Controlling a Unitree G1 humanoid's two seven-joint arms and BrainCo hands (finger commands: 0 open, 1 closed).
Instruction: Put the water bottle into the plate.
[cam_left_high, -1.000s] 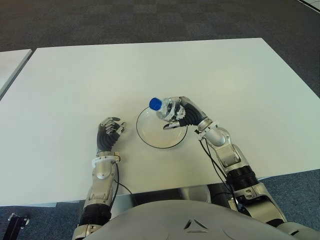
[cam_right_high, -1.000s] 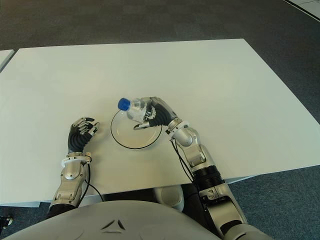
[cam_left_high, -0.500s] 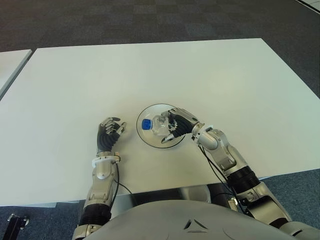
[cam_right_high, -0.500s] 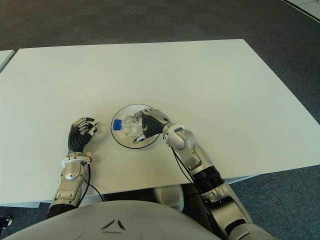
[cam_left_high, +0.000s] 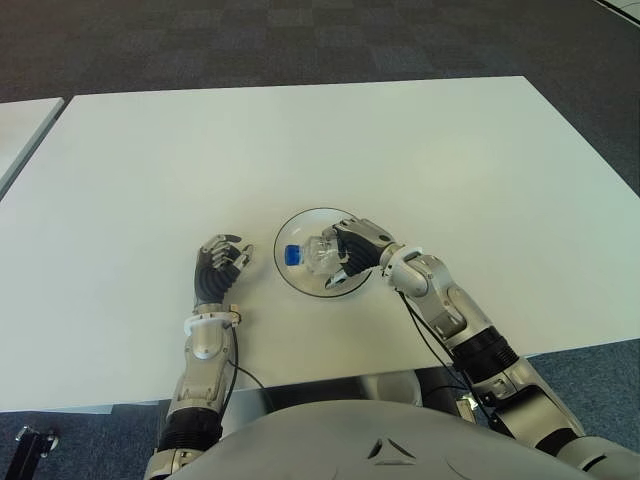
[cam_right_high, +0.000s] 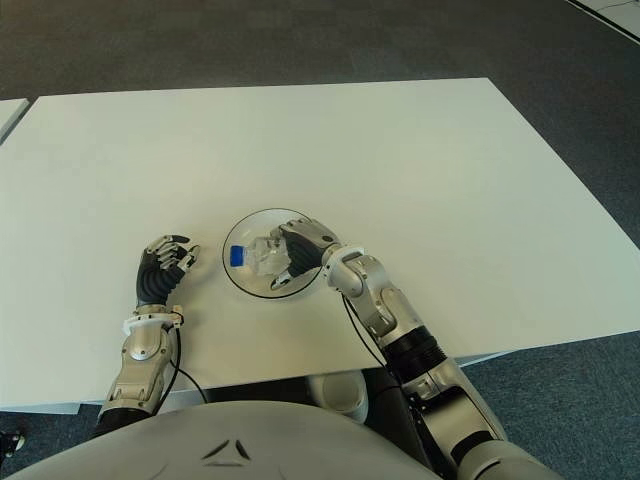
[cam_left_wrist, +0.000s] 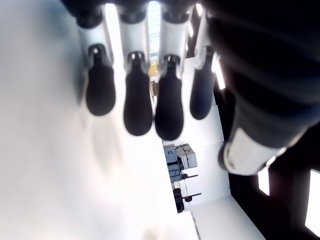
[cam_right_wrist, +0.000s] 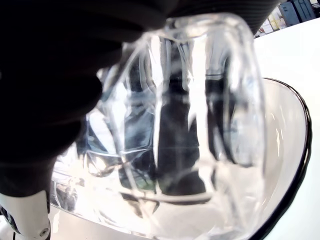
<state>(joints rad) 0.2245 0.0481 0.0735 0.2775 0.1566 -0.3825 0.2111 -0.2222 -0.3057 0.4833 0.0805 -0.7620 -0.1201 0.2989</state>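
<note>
Two hands show near the lower centre of the left eye view, on a white table (cam_left_high: 450, 160). The right hand (cam_left_high: 352, 250) has its fingers wrapped around the clear water bottle (cam_left_high: 312, 254), which lies tipped on its side over the dark-rimmed plate (cam_left_high: 300, 224), its blue cap (cam_left_high: 292, 255) pointing toward frame left. In the right wrist view the bottle's body fills the frame with the plate's rim behind it. The left hand (cam_left_high: 219, 265) shows just left of the plate, fingers loosely curled and holding nothing.
</note>
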